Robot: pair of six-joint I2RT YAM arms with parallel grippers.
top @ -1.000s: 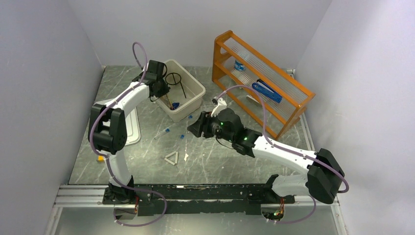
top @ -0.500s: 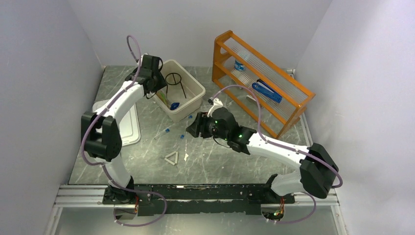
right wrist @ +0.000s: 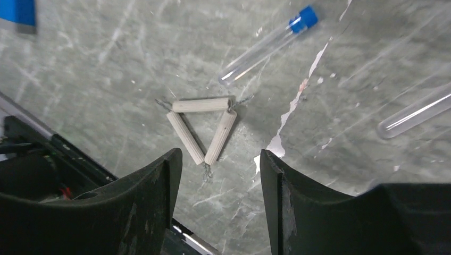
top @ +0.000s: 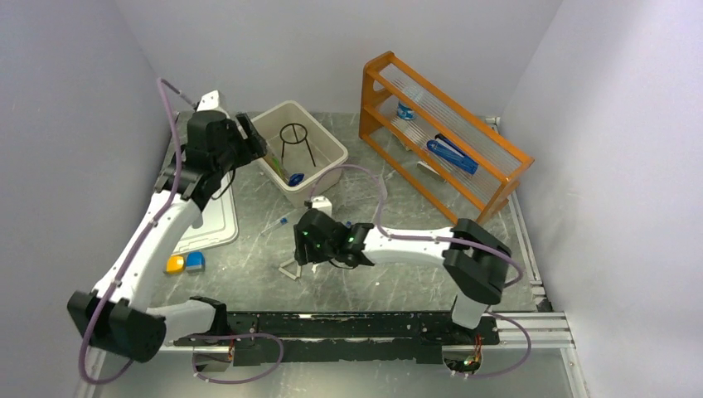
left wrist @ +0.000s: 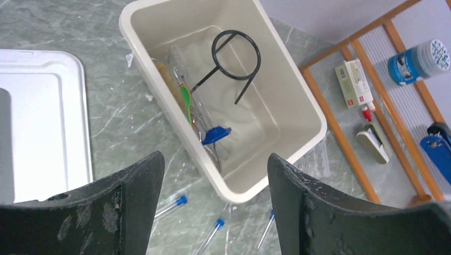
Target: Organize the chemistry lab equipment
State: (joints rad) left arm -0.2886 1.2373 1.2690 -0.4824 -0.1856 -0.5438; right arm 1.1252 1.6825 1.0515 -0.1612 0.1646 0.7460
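hovering at centre frame, the right gripper (right wrist: 220, 159) holds empty jaws apart above the clay triangle (right wrist: 202, 127), likely lining up a pick. the left gripper (left wrist: 215, 164), wide open and empty, hangs over the bin (left wrist: 319, 125) at upper left, where the ring stand (left wrist: 234, 53) sits.

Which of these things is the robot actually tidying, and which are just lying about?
Being tidied: black wire ring stand, blue-capped test tubes, small white triangle.
Just lying about: orange shelf rack, orange and blue blocks, white tray.
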